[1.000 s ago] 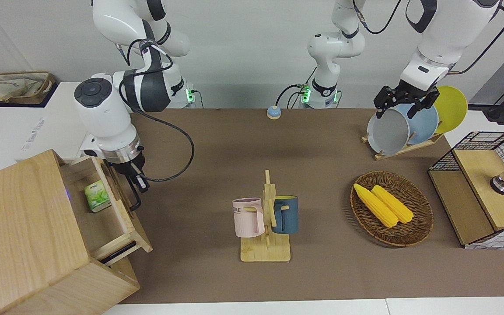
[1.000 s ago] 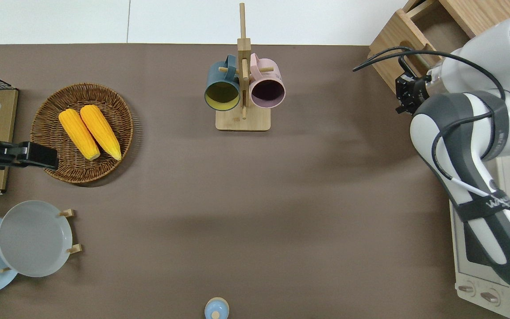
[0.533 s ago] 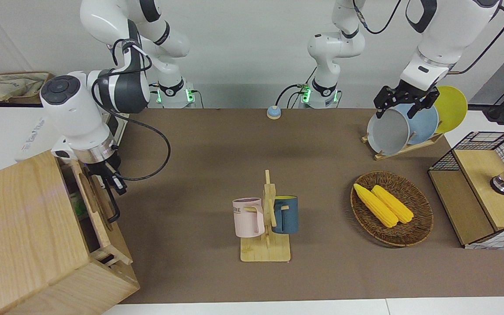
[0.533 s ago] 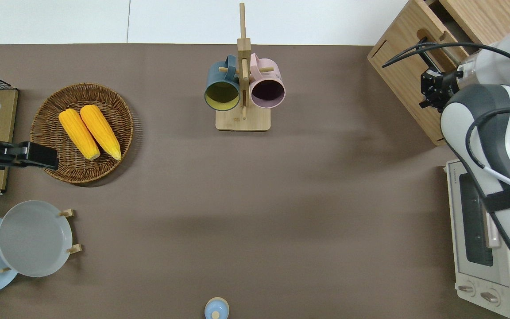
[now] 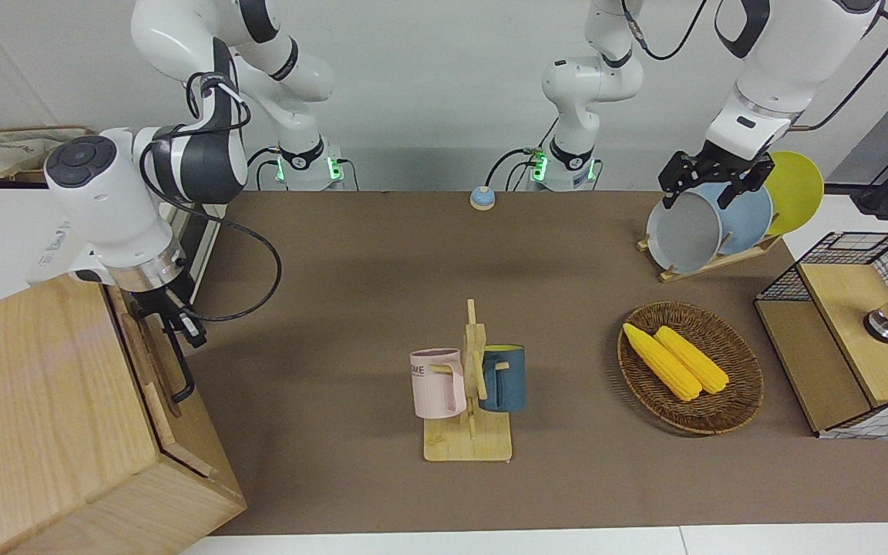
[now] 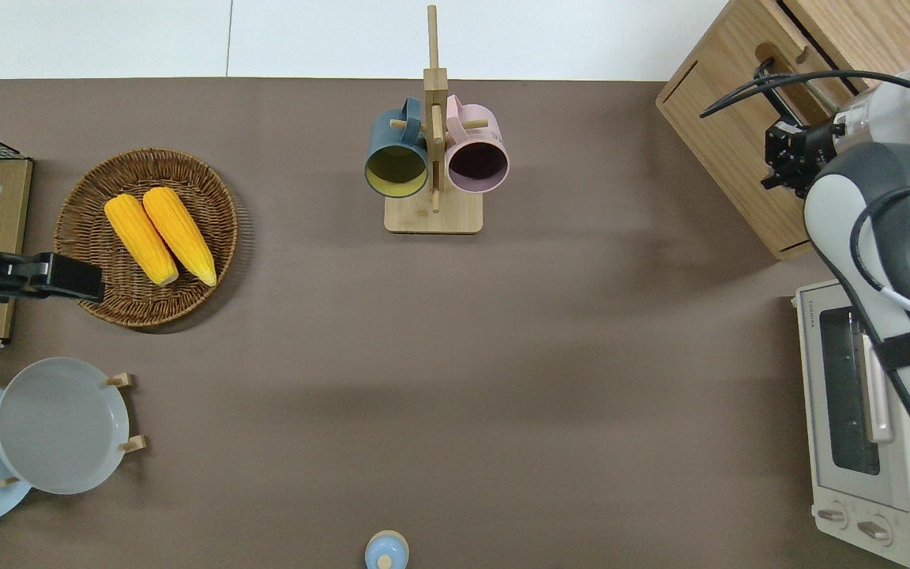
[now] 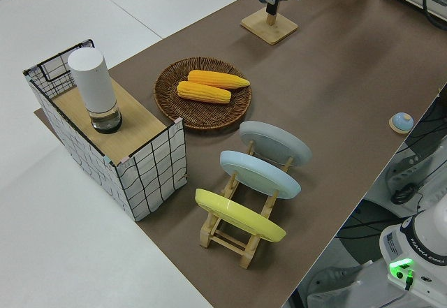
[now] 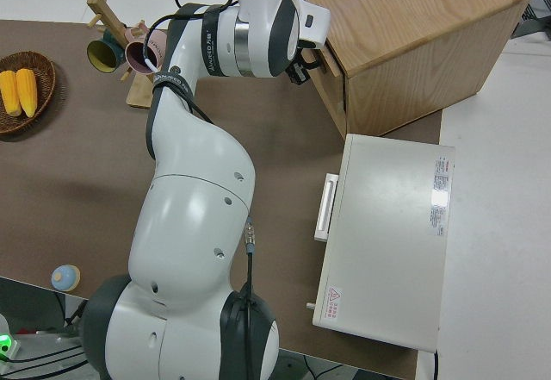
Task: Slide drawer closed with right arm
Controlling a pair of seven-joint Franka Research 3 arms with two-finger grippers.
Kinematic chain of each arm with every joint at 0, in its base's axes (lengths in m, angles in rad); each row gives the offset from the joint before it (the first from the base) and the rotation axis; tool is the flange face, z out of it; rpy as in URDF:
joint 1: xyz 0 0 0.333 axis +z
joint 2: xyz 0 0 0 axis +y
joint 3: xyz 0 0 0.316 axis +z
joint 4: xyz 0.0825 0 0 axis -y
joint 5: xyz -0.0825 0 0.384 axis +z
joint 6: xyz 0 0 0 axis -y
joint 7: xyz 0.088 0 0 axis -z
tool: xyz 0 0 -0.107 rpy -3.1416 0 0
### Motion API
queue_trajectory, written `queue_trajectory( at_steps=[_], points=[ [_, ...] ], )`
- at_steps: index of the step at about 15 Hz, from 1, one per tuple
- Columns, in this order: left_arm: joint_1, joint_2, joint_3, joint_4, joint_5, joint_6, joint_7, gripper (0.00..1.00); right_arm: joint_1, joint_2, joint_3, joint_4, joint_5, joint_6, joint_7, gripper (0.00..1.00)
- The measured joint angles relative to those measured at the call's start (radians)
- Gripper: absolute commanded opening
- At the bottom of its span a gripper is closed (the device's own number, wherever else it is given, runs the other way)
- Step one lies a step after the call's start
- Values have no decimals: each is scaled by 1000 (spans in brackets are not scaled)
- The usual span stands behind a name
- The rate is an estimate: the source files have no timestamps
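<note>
The pale-wood drawer [image 5: 145,351] sits pushed into the large wooden cabinet [image 5: 43,416] at the right arm's end of the table, its front about flush with the cabinet face. Its black loop handle [image 5: 180,366] sticks out toward the table's middle and also shows in the overhead view [image 6: 768,82]. My right gripper [image 5: 184,326] is at the end of the handle nearer to the robots, against the drawer front; the overhead view [image 6: 788,150] and the right side view [image 8: 301,68] show it too. The left arm is parked, its gripper [image 5: 710,185] open.
A white toaster oven [image 6: 858,442] stands beside the cabinet, nearer to the robots. A mug rack [image 5: 469,385] holds two mugs mid-table. A basket with two corn cobs [image 5: 691,366], a plate rack [image 5: 710,223] and a wire-mesh shelf [image 5: 845,331] are at the left arm's end.
The drawer has slid from half open into the cabinet until flush. My right gripper moved with it toward the cabinet. The green box in the drawer is now hidden.
</note>
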State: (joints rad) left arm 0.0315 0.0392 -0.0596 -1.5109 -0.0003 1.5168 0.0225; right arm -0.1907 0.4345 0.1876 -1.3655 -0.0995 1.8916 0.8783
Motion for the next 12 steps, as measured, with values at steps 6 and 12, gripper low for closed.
queue_trajectory(
  at_steps=[6, 12],
  points=[
    [0, 0, 0, 0, 0, 0, 0, 993, 3, 3, 8, 3, -1, 0, -14, 0],
    [0, 0, 0, 0, 0, 0, 0, 993, 100, -11, 30, 22, 0, -26, -24, 0]
  ],
)
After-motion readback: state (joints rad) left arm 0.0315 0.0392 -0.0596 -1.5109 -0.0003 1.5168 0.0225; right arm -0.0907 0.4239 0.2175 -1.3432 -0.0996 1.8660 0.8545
